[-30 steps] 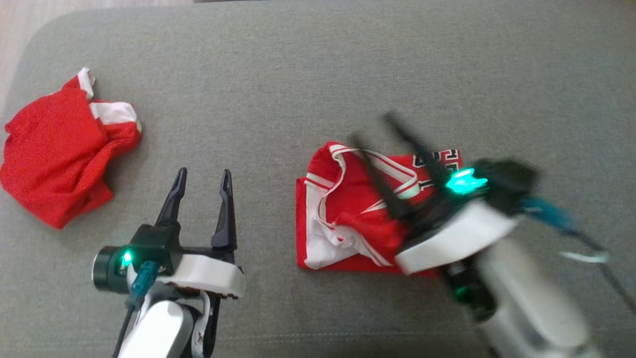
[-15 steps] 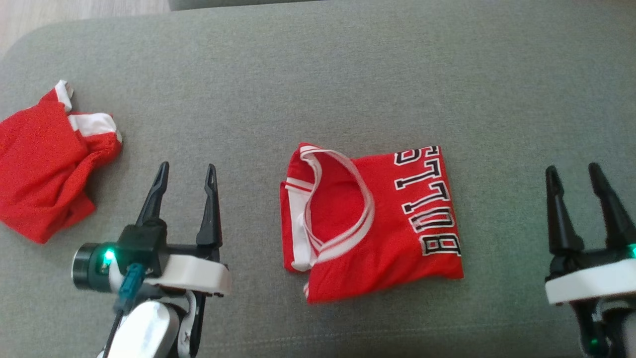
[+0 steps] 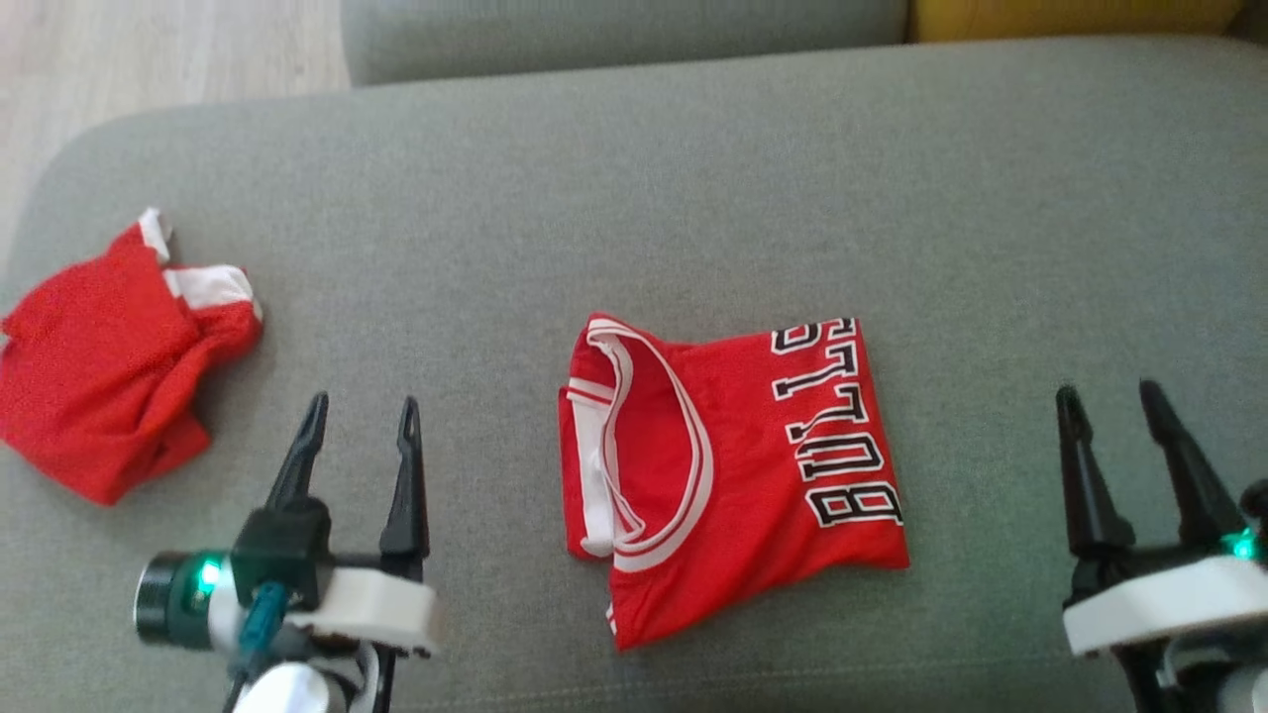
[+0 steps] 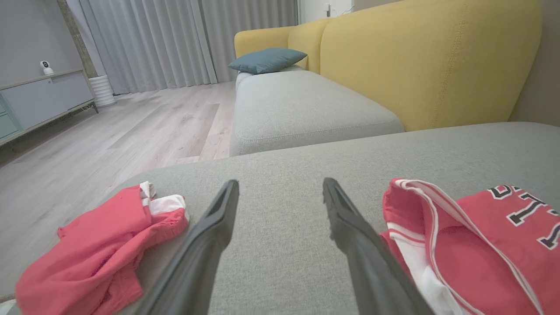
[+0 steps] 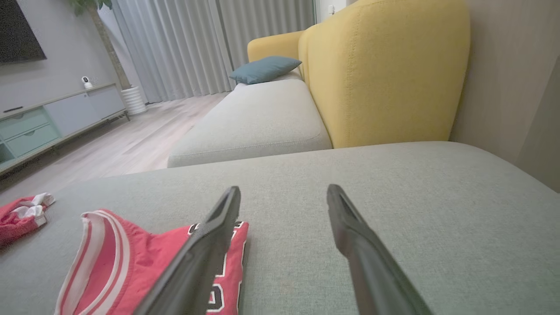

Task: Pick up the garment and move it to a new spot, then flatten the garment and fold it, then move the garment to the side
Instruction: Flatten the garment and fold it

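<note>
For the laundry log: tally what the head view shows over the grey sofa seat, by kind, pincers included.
Red garments: 2, the folded jersey and the crumpled garment
Pincers: 2, the left pincer and the right pincer, both open and holding nothing
Total: 4

A crumpled red-and-white cloth bundle lies on the grey fabric seat. Beyond, a teal cushion sits by the yellow sofa back, with grey curtains behind.

Bare cushion around folded jersey
</note>
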Motion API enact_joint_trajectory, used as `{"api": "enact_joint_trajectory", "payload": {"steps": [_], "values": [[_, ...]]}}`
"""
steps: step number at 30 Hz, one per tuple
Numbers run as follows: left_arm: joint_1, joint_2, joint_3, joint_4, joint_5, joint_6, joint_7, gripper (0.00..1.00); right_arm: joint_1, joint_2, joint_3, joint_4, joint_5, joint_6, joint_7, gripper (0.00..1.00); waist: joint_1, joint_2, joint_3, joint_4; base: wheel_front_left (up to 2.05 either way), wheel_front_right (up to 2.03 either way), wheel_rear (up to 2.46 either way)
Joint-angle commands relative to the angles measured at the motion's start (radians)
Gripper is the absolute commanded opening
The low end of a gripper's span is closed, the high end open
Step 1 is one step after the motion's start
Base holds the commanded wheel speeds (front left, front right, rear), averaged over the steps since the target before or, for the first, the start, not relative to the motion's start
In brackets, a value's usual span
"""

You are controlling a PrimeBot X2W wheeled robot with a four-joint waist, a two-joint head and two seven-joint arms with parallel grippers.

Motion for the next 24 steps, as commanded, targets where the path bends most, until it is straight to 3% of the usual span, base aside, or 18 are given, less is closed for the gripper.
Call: {"api": "enact_joint_trajectory", "payload": {"steps": [1, 11, 24], "values": [[-0.021, 0.027, 0.041, -0.032, 0.003, 0.010, -0.001, 1.00, -0.008, -0.008, 0.016, -0.041, -0.009, -0.001, 0.003, 1.00, 0.0000, -0.0001, -0.021, 0.003, 0.00, 0.00, 0.00], [0.048, 0.046, 0.043, -0.033, -0.013, 0.025, 0.008, 1.00, 0.063, 0.013, 0.013, -0.064, -0.030, -0.001, 0.046, 1.00, 0.0000, -0.0001, -0.099, 0.013, 0.00, 0.00, 0.00], [0.058, 0.059, 0.044, -0.033, -0.013, 0.038, 0.015, 1.00, 0.080, 0.025, 0.006, -0.084, -0.042, -0.001, 0.070, 1.00, 0.0000, -0.0001, -0.108, 0.017, 0.00, 0.00, 0.00]]}}
